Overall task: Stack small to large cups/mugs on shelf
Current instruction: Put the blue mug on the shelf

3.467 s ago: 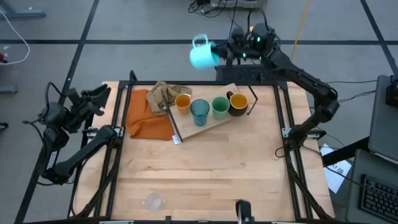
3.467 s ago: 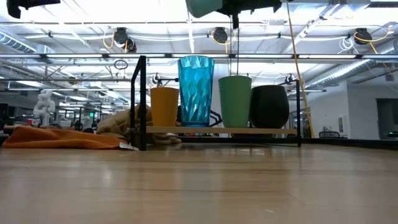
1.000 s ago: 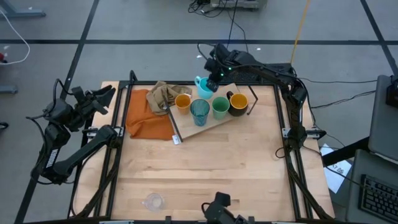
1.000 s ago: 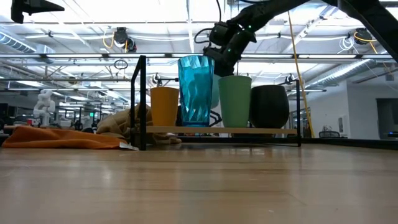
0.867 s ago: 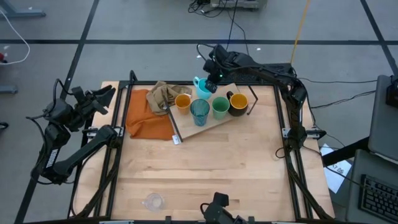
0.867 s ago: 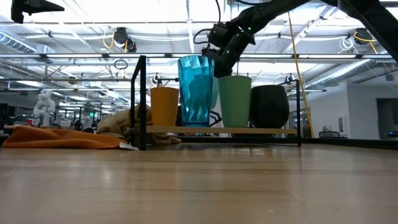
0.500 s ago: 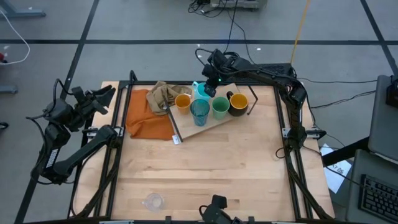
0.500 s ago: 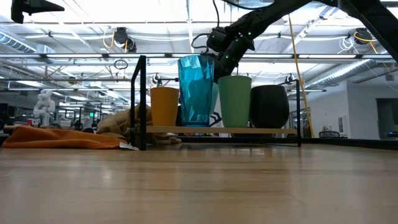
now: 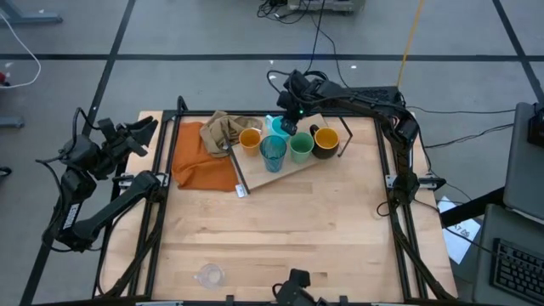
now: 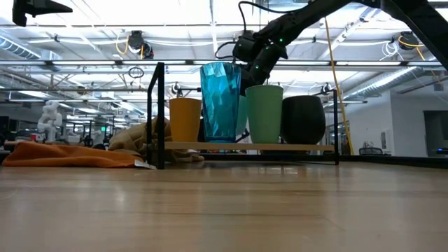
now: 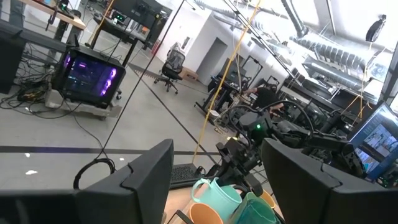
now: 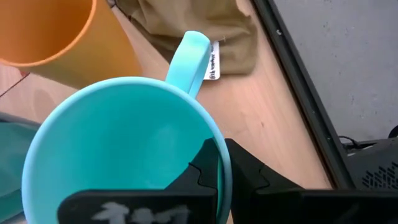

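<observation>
My right gripper (image 12: pixel 217 171) is pinched shut on the rim of the light-blue mug (image 12: pixel 124 155), one finger inside the wall and one outside, and it hangs low over the back edge of the shelf (image 9: pixel 293 170). The mug's handle (image 12: pixel 189 53) points toward the tan cloth (image 9: pixel 223 127). From above, the mug sits just behind the teal tumbler (image 9: pixel 273 151), between the orange cup (image 9: pixel 250 138) and the green cup (image 9: pixel 301 145); the black mug (image 9: pixel 325 141) closes the row. Whether its base already touches wood I cannot tell, since the tumbler hides it in the low view.

My worry is that the gap is tight. If I lower off line, the mug's wall could knock the orange cup, which is nearly touching it in my wrist view, or tip the tall tumbler forward off the board. A thin rim pinch also lets the mug swing, so it may land tilted and roll toward the shelf's back edge. Opening before the base sits flat would drop it.

My left gripper (image 9: pixel 136 132) waits off the worktop's left side, fingers partly apart and holding nothing. The clear glass (image 9: pixel 209 274) stands alone near the worktop's front edge, not yet shelved.
</observation>
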